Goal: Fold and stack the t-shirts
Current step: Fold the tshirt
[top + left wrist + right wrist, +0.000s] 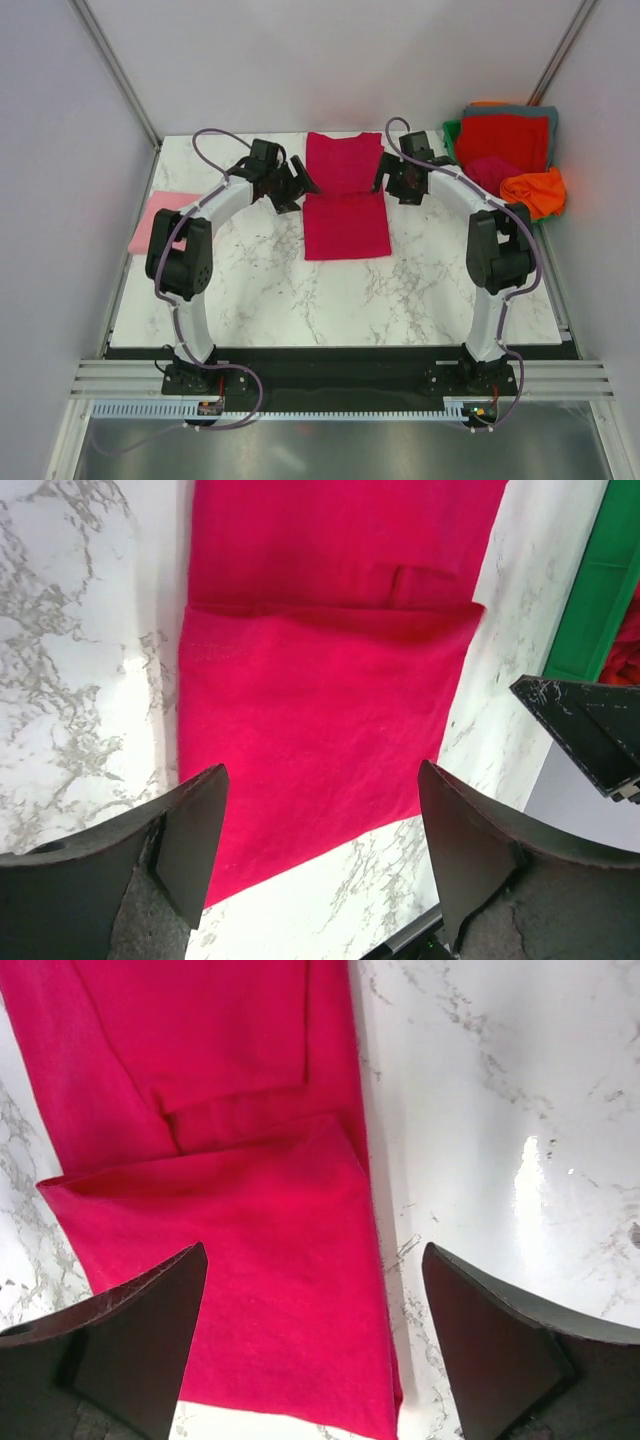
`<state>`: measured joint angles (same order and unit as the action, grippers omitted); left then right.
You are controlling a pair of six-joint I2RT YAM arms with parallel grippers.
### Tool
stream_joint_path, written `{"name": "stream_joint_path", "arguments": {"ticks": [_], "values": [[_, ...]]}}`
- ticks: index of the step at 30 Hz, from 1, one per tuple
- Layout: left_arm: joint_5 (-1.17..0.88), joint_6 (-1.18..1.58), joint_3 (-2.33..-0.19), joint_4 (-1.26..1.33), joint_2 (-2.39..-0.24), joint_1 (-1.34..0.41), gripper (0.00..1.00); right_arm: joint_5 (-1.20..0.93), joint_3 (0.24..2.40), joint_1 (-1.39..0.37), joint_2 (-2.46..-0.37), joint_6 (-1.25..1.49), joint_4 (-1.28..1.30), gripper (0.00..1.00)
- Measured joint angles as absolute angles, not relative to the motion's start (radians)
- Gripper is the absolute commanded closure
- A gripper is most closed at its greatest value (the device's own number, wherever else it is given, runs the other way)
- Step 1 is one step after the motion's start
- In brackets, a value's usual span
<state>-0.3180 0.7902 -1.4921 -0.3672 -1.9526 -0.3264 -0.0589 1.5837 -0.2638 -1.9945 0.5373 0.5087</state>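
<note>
Top view: the crimson t-shirt (345, 200) lies part-folded, lower half doubled up, at the centre of the table (300, 300), between the left gripper (298, 186) and the right gripper (388, 180). A pink folded t-shirt (155, 222) rests at the left edge.

Left wrist view: jaws spread, empty, above the cloth.

Right wrist view: jaws likewise released, holding nothing.

The cloth is judged light and limp. Pinch it at the edge corners. No legible writing.

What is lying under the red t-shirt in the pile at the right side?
A grey t-shirt shows beneath the red t-shirt, and the green bin edge beside it. Anything deeper is covered.
</note>
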Motion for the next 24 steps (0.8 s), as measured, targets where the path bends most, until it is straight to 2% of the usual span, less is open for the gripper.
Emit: {"name": "stream_joint_path", "arguments": {"ticks": [2, 5, 6, 8, 9, 16, 21, 24], "values": [[-0.315, 0.782, -1.487, -0.373, -1.953, -0.323, 0.16, -0.052, 1.559, -0.261, -1.984, 0.537, 0.485, 0.08], [-0.304, 0.767, -1.437, -0.362, -1.927, -0.322, 0.18, -0.053, 1.434, -0.257, -1.921, 0.536, 0.431, 0.21], [-0.297, 0.763, -1.404, -0.366, -1.907, -0.322, 0.19, -0.057, 1.378, -0.257, -1.890, 0.538, 0.418, 0.28], [-0.292, 0.756, -1.323, -0.359, -1.859, -0.324, 0.22, -0.077, 1.281, -0.257, -1.832, 0.543, 0.395, 0.30], [-0.291, 0.755, -1.287, -0.355, -1.838, -0.326, 0.24, -0.093, 1.236, -0.257, -1.806, 0.545, 0.386, 0.36], [-0.295, 0.752, -1.035, -0.289, -1.734, -0.371, 0.33, -0.189, 1.034, -0.258, -1.749, 0.546, 0.293, 0.46], [-0.309, 0.753, -0.957, -0.249, -1.734, -0.384, 0.44, -0.241, 0.951, -0.258, -1.724, 0.546, 0.239, 0.54], [-0.320, 0.754, -0.941, -0.219, -1.736, -0.389, 0.51, -0.253, 0.925, -0.258, -1.712, 0.546, 0.217, 0.63]]}}
